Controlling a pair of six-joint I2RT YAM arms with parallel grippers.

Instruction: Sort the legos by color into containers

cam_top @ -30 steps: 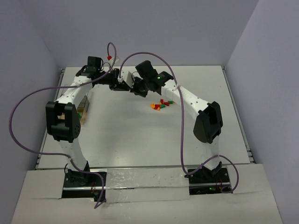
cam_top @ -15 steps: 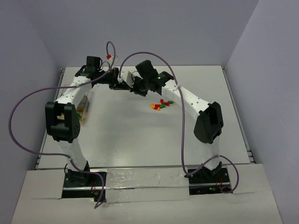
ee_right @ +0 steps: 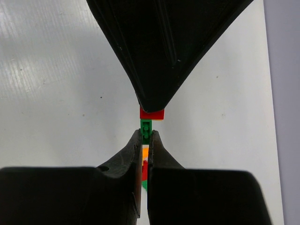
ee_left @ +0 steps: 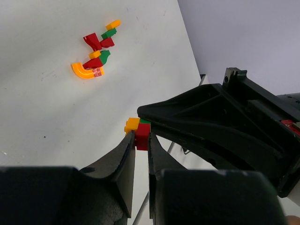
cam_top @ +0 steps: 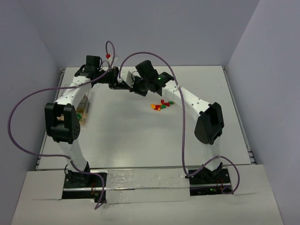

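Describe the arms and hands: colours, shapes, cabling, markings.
Left arm and right arm: white links, bulky black joint housings, a purple cable looping along each. A green light shows near the right wrist. Left hand and right hand: two black fingers tapering to narrow tips.

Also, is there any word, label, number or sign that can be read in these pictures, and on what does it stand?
None can be read.
The legos, the table, the left arm and the right arm show no text in any view.
The green light on the right arm is only a dot.
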